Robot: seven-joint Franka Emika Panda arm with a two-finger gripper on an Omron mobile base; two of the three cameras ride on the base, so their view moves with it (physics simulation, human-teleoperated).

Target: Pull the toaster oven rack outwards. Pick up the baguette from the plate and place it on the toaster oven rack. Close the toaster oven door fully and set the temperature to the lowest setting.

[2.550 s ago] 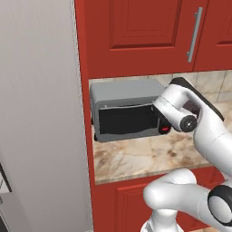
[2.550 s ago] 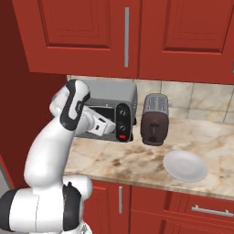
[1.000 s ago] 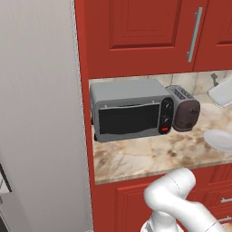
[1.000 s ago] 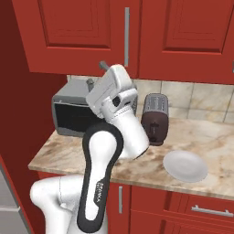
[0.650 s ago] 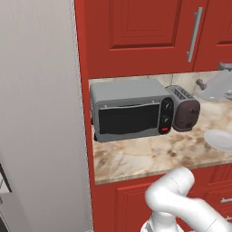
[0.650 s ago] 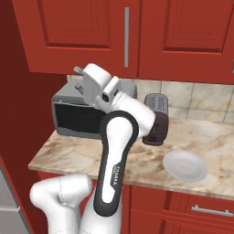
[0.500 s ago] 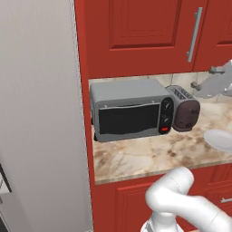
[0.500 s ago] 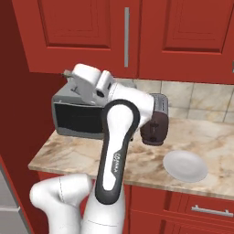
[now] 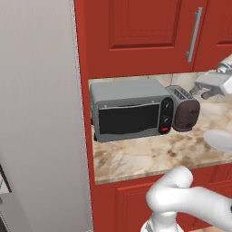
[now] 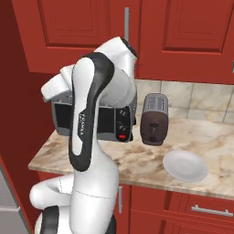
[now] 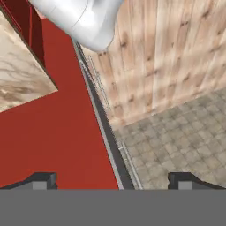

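Note:
The grey toaster oven (image 9: 129, 113) stands on the counter against the left wall, half covered by my arm in the right base view (image 10: 61, 119). Its dark glass toaster oven door (image 9: 128, 121) is closed, so the toaster oven rack is hidden behind it. Two black knobs (image 9: 166, 112) and a red button (image 9: 164, 130) sit on its right panel. The white plate (image 10: 185, 166) lies bare on the counter, and the baguette is out of view. My gripper (image 11: 113, 181) is open and holds nothing, its fingertips (image 11: 42, 180) wide apart and aimed at the floor beside the red cabinets.
A dark-brown slot toaster (image 9: 184, 112) stands just right of the oven. Red upper cabinets (image 9: 149, 31) hang above the marble counter (image 9: 149, 156). A grey wall panel (image 9: 41, 113) closes off the left side. My raised arm (image 10: 93, 100) stands in front of the oven.
The arm has swung up and away from the oven front, its upper part now hiding the oven in the right base view. The oven, toaster and plate have not moved.

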